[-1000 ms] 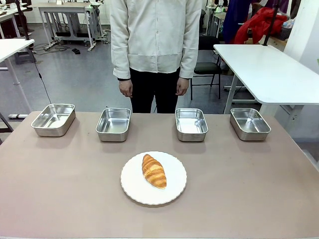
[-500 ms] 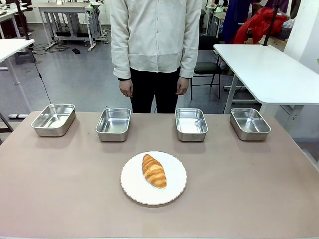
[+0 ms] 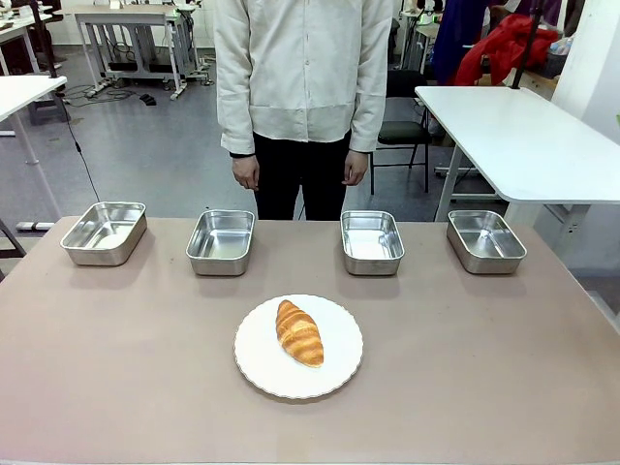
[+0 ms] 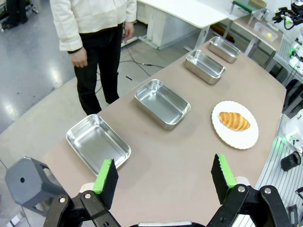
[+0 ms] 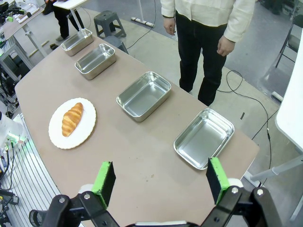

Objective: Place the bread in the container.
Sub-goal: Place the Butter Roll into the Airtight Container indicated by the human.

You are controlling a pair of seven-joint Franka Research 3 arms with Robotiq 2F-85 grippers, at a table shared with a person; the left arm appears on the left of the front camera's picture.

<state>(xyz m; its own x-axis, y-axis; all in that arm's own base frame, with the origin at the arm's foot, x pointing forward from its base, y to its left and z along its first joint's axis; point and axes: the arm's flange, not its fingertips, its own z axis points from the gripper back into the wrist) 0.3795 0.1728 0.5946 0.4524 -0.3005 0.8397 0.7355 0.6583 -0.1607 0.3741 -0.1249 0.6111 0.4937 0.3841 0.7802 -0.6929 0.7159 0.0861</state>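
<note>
Bread (image 3: 299, 332) on a white plate (image 3: 256, 370), mid-bench (image 3: 116, 368) toward the near edge, four steel trays (image 3: 220, 242) in a row along the far edge, all empty, left tool (image 4: 164, 176) and right tool (image 5: 161, 176) above the bench, jaws spread wide, gripping nothing.

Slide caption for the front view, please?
Croissant on a white plate, four empty steel trays in a row behind it, a person across the table.
</note>
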